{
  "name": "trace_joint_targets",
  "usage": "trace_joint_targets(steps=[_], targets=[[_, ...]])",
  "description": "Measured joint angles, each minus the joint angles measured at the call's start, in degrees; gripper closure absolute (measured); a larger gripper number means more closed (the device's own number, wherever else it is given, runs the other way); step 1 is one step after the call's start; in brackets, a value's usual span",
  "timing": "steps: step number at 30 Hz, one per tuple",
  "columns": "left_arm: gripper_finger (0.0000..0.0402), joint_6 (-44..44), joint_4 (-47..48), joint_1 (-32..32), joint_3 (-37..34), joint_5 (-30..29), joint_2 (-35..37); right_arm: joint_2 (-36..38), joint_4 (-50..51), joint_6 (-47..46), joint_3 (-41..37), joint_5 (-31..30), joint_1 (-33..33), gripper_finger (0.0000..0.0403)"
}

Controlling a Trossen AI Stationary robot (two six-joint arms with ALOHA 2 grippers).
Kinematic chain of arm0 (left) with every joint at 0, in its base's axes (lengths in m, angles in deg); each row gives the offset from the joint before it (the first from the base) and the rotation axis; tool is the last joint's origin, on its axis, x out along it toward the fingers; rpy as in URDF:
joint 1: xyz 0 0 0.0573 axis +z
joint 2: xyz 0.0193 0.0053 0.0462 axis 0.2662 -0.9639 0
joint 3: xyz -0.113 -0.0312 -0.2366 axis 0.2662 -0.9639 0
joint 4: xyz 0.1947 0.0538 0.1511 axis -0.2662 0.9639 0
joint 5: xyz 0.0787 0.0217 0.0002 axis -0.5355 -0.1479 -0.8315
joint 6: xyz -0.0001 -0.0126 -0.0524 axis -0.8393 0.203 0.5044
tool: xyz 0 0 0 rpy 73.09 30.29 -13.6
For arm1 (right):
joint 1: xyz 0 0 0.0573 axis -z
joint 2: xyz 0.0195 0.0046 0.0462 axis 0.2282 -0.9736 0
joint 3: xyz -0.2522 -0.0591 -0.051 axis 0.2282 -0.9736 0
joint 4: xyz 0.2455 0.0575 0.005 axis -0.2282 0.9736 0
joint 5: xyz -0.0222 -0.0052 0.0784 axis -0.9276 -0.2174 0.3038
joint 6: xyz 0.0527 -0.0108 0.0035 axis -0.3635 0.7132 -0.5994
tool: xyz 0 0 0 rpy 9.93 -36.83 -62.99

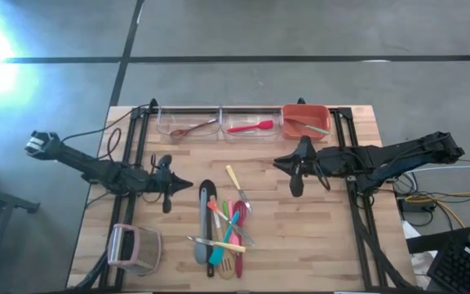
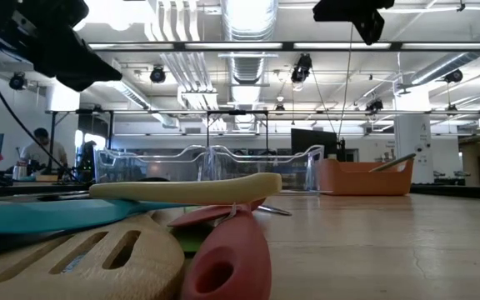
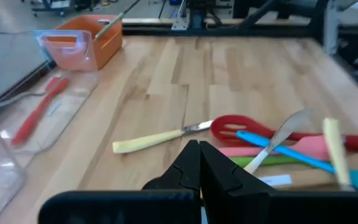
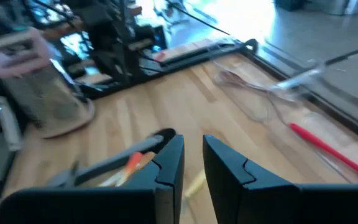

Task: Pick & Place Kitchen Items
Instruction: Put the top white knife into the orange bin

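The utensils (image 1: 223, 233) are heaped on the table's (image 1: 317, 237) near-centre, crossed and overlapping, with a cream-handled knife (image 1: 236, 186) lying at the pile's far edge. Three more are already sorted at the back: a wooden spoon (image 1: 191, 128) and a red spatula (image 1: 249, 126) in the clear bins (image 1: 219, 122), and one in the orange bin (image 1: 304, 121).

The main hazard is judged to be the tangle: a handle pinched from the heap could drag a neighbour along or scatter the rest. A slim handle could also slip or swing in a light grip.

The left gripper (image 1: 168, 186) is held just left of the pile, fingers pressed together and empty. The right gripper (image 1: 297, 167) is held right of the pile, near the orange bin, fingers slightly parted with nothing between them.

The whole layout is given only by the high view, the bin contents also by the wrist views. The gap between the right fingers is shown best by the right wrist view, the knife's handle up close by the left wrist view. In the low view, the overlap's height is shown, but both grippers are missed.
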Motion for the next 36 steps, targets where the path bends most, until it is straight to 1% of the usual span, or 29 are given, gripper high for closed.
trace_joint_targets(steps=[3, 5, 9, 12, 14, 18, 23, 26, 30, 36], targets=[[0.0401, 0.0, -0.2, -2.6, 0.0, -5.5, -1.7, -0.6, -2.4, 0.2, 0.0, 2.1, 0.0, 0.0351], [0.0400, 0.0, -0.3, -3.9, 0.0, -7.9, -2.6, -1.7, -3.9, 0.4, 0.1, 3.7, 0.0, 0.0351], [0.0392, 0.1, -0.4, -4.5, 0.0, -8.7, -3.4, -6.1, -7.7, 0.9, 0.6, 7.4, -0.1, 0.0351], [0.0389, 0.1, -0.4, -4.5, 0.0, -8.2, -3.2, -11.3, -8.5, 0.1, 3.6, 9.5, -0.7, 0.0351], [0.0390, 0.0, -0.5, -4.5, 0.0, -8.1, -2.8, -15.0, -7.5, 0.0, 6.6, 9.7, -1.5, 0.0351], [0.0393, -0.2, -0.4, -4.5, 0.0, -7.9, -2.2, -22.5, -0.5, -0.1, 14.7, 9.5, -3.7, 0.0351], [0.0390, -0.2, -0.4, -4.5, 0.0, -6.3, -2.2, -31.4, 13.0, -1.5, 26.4, 5.9, -5.4, 0.0351], [0.0388, -0.2, -0.3, -4.5, 0.0, -5.9, -2.2, -36.4, 18.9, -3.5, 32.0, 5.9, -5.4, 0.0349], [0.0388, 0.0, -0.3, -4.5, 0.0, -3.4, -2.2, -42.0, 22.7, -5.5, 37.1, 5.9, -5.4, 0.0324], [0.0389, -2.0, -0.2, -4.5, 0.0, -2.4, -2.0, -47.7, 23.6, -10.8, 40.8, 6.5, -5.4, 0.0255]])
